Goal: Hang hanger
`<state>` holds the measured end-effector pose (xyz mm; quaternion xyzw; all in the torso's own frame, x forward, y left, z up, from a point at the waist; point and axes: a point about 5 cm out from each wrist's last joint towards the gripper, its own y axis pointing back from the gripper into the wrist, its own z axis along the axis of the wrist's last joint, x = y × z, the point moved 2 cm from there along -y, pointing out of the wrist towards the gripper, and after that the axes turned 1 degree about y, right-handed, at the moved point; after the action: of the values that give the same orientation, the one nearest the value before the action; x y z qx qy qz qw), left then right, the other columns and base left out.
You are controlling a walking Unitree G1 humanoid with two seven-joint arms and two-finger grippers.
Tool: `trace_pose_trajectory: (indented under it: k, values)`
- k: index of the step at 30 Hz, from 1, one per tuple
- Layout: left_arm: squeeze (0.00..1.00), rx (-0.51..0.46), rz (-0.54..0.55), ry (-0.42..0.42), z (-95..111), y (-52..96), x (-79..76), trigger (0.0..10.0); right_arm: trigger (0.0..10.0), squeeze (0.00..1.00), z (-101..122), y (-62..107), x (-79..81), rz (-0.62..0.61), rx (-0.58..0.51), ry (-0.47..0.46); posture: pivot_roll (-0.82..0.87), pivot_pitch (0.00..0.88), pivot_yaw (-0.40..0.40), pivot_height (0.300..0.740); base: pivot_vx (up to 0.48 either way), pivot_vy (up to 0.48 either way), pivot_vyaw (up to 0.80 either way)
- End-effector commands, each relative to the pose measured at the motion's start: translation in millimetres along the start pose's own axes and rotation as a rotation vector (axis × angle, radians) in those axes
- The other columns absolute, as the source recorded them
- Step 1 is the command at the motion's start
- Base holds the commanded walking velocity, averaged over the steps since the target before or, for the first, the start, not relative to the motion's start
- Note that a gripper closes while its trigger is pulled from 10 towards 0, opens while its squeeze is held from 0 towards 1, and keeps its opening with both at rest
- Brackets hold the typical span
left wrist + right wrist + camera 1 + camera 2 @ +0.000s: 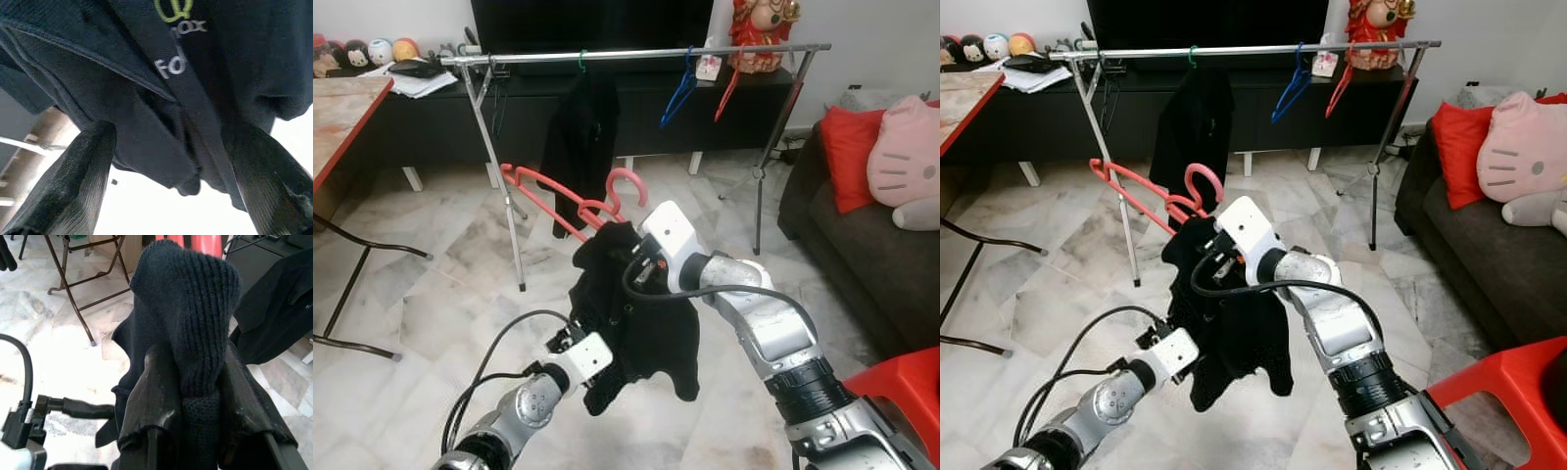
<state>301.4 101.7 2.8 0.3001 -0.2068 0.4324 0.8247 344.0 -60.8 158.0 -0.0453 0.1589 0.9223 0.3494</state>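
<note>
A sofa [862, 245] at the right bore a red cushion [847, 157] and a pink plush [906, 166]. A table [337, 113] stood left. A TV [587, 22] hung behind.

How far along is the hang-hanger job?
Done: black garment is partly on the red hanger, lifted off the floor. In hand: right gripper is shut on the garment's collar at the hanger; left gripper is open at its side. Left: get it fully on the hanger, hook it on the rail.
</note>
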Motion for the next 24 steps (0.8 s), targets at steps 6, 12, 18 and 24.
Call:
trace_pose_trajectory:
  k: [6,12,18,24]
  values:
    - [0.00,0.091,0.014,-0.072,-12,-0.1,2.0,10.0,0.0,0.00,22,2.0,-0.5,0.005,-0.058,0.044,-0.10,0.009,-0.045,0.740,0.000,0.000,0.00]
    - [0.00,0.139,0.051,-0.116,-18,-0.2,9.0,10.0,0.0,0.00,23,2.0,1.1,0.011,-0.061,0.047,-0.10,0.010,-0.043,0.740,0.000,0.000,0.00]
    - [0.00,0.164,0.120,-0.117,-21,0.8,16.1,10.0,0.0,0.00,23,1.9,2.7,0.019,-0.062,0.049,-0.10,0.012,-0.044,0.740,0.000,0.000,0.00]
    - [0.00,0.205,0.210,-0.116,-25,1.9,27.3,10.0,0.0,0.00,21,1.3,6.4,0.033,-0.055,0.056,-0.10,0.015,-0.046,0.740,0.000,0.000,0.00]
